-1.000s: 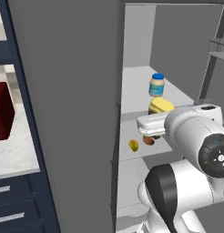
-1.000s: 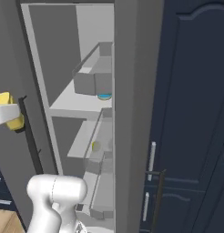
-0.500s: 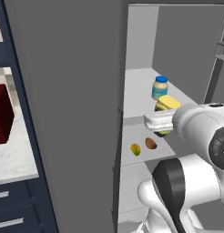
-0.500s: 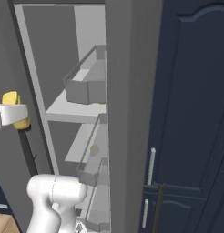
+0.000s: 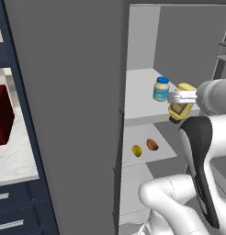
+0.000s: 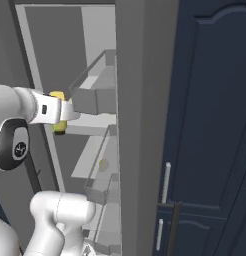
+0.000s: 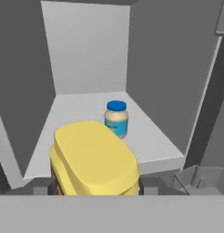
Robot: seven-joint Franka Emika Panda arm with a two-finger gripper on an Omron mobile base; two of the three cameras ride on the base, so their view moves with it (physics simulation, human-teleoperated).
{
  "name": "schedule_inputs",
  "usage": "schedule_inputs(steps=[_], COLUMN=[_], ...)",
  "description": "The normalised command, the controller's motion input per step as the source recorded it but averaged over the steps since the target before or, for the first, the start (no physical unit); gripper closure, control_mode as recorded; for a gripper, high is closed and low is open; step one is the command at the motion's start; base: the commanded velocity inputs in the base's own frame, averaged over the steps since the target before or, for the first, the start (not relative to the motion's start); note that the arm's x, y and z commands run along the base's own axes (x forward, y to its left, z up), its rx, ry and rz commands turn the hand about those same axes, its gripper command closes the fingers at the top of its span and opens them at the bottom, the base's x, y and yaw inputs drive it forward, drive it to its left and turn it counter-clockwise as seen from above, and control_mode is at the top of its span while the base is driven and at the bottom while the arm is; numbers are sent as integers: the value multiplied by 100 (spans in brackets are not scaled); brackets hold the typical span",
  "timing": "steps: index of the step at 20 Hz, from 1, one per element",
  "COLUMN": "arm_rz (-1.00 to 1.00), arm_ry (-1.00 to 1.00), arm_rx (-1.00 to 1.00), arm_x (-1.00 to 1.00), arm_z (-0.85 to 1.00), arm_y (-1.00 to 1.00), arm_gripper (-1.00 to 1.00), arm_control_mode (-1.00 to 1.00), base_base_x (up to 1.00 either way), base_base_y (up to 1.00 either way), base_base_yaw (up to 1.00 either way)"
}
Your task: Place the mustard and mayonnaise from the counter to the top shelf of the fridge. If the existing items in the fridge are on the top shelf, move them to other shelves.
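Note:
My gripper [image 5: 178, 97] is shut on the yellow mustard [image 5: 182, 106] and holds it just in front of the fridge's top shelf [image 5: 138, 94]. Seen from the hand, the mustard [image 7: 93, 164] fills the near foreground between the fingers. The mayonnaise [image 5: 161, 89], a pale jar with a blue lid, stands upright on the top shelf, a little left of and behind the mustard; it is also the mayonnaise [image 7: 116, 118] mid-shelf in the hand view. Two existing items, a yellow-green lump [image 5: 137, 150] and an orange-brown lump [image 5: 152, 144], lie on the shelf below. From the right, the mustard [image 6: 58, 118] peeks out behind the hand.
The fridge's big grey door [image 5: 64, 110] stands open on the left. Grey door bins [image 6: 95, 92] hang on the right side of the opening. A marble counter [image 5: 11, 158] with a dark red object [image 5: 2, 114] lies far left. A navy cabinet [image 6: 210, 125] flanks the fridge.
The base has driven closer, so the whole scene has shifted. The gripper with the mustard has moved forward and up, from beside the door to the front edge of the top shelf.

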Motion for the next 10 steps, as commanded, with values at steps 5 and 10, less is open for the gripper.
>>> schedule_inputs(steps=[5, 10], arm_rz=[0, -7], arm_ry=[-4, -5], arm_rx=[-3, -6], arm_x=[58, 91], arm_z=[-39, -7], arm_y=[-37, 13], arm_gripper=[100, 100], arm_control_mode=[-100, -100], base_base_x=[0, 0], base_base_y=[0, 0], base_base_yaw=[0, 0])
